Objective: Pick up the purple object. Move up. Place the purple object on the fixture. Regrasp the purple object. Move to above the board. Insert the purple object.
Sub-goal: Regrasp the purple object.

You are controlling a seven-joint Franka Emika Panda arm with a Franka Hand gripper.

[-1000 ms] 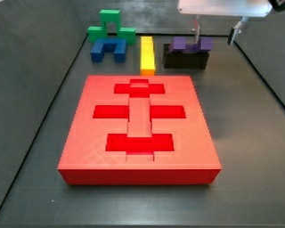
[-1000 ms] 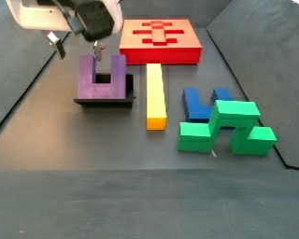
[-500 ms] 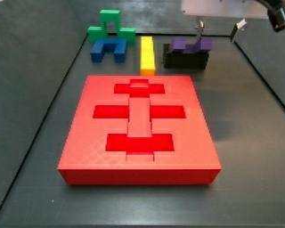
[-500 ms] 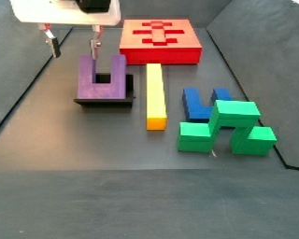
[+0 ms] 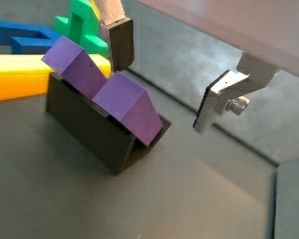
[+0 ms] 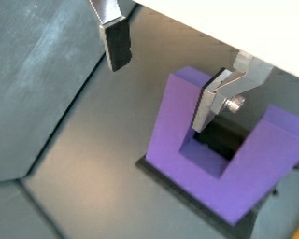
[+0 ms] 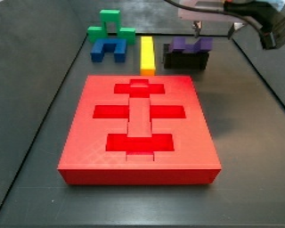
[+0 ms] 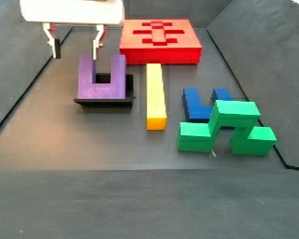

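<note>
The purple object [image 8: 101, 77] is a U-shaped block resting on the black fixture [image 8: 104, 102], with its prongs pointing up. Both side views show this; the block [image 7: 188, 45] sits on the fixture [image 7: 187, 61] behind the board [image 7: 139, 125]. My gripper [image 8: 74, 50] hangs open just above and beside the block, holding nothing. In both wrist views one finger [image 6: 212, 105] stands at a prong of the purple object [image 6: 187, 131] and the other finger [image 6: 115, 45] is over bare floor. The gripper [image 5: 163, 93] is beside the purple object [image 5: 105, 82] on its fixture [image 5: 96, 131].
A yellow bar [image 8: 155, 93] lies beside the fixture. A blue U-shaped block [image 8: 200, 103] and a green block [image 8: 234, 126] lie past the bar. Dark walls enclose the floor; one runs close to the gripper [image 7: 216, 31].
The gripper has turned about its vertical axis, staying open. The purple object has not moved on the fixture.
</note>
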